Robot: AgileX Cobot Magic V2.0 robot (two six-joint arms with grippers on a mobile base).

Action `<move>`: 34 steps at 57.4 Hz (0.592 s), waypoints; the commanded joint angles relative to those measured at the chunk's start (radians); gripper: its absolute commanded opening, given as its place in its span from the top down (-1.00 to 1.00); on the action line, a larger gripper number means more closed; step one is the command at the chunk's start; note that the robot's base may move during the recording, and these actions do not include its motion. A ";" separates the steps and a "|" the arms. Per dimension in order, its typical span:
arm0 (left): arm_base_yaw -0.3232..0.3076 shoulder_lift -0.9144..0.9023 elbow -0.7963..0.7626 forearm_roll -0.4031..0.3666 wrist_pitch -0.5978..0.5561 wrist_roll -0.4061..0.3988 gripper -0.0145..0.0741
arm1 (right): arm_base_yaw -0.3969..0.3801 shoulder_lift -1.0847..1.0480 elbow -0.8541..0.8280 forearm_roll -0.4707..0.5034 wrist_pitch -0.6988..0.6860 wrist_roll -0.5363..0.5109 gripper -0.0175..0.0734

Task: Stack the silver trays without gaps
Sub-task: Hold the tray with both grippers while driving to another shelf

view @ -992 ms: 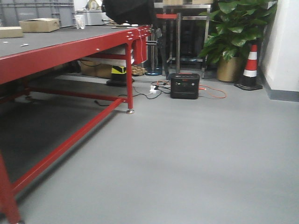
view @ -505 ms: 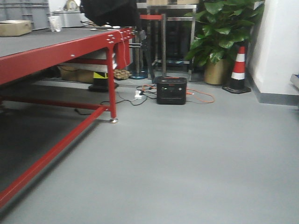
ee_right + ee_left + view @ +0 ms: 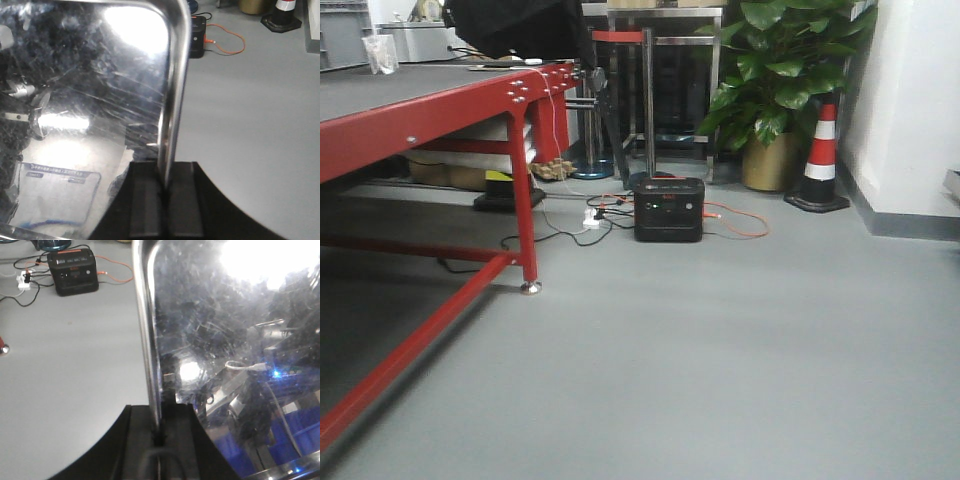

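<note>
Above grey floor [image 3: 60,365], left and right jaws clamp the silver tray's [image 3: 225,340] opposite rims.

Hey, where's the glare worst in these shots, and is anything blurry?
Left wrist view: a blown-out white hotspot sits at the top right of the shiny stainless-steel tray, and mirror reflections clutter the rest. Right wrist view: a similar hotspot near the tray's top, fine scratches catching light. Front-facing view: even light, no glare, slightly soft; the black box-shaped power station is readable.
</note>
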State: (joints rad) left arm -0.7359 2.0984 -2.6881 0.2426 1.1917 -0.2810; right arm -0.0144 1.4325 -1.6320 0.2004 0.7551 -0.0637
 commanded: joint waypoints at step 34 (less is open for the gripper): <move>-0.004 -0.020 -0.009 -0.001 -0.035 0.009 0.72 | 0.005 -0.016 -0.014 0.005 -0.053 -0.014 0.79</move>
State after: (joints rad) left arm -0.7359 2.0984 -2.6881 0.2440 1.1917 -0.2810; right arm -0.0144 1.4325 -1.6320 0.2024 0.7532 -0.0637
